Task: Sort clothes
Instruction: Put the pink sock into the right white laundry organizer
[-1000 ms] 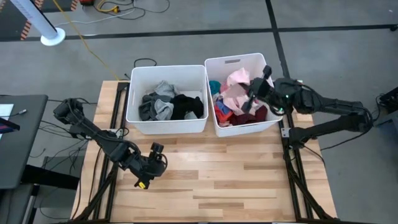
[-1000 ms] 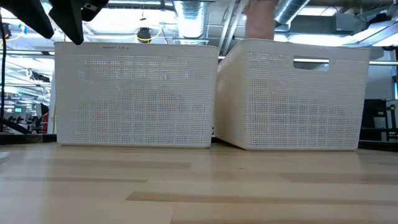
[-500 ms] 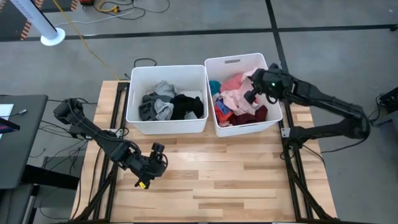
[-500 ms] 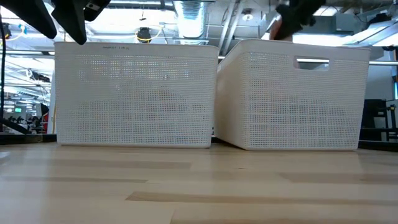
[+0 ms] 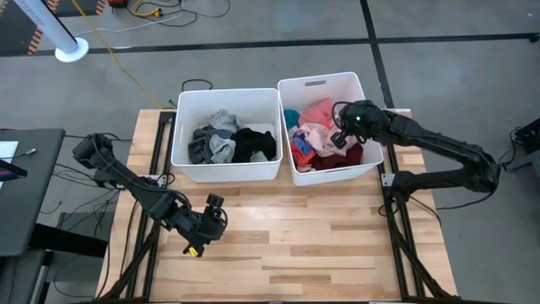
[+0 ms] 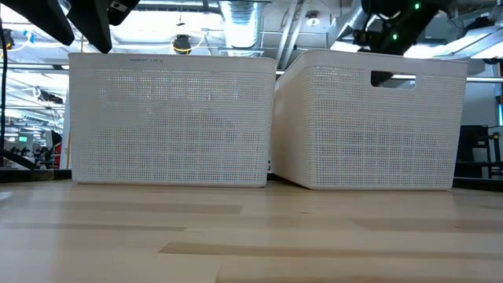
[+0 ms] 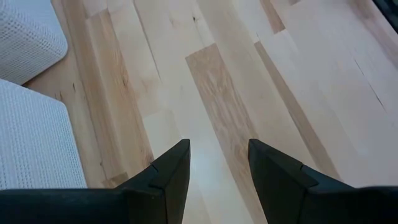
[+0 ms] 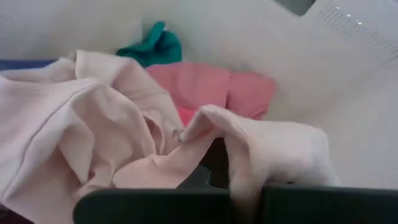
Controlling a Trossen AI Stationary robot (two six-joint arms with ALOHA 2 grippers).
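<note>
Two white perforated plastic bins point(image 5: 226, 173) on pale wooden worktop point(image 5: 287, 236): grey-black garments point(image 5: 232, 143) left, pink-red clothes point(image 5: 316, 135) right. Right hand point(image 5: 339, 139) clamped on pale pink fabric point(image 8: 112, 137); left hand point(image 5: 201, 236) apart, idle. Sorting seemingly unfinished.

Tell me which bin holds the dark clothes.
The left white bin, by the left arm: its grey and black garments contrast with the pink and red pile in the right bin.

A light wooden table point(image 5: 287, 245) fills the lower centre of the high view. Two white bins point(image 5: 226, 167) point(image 5: 337, 173) stand side by side along its upper edge.
</note>
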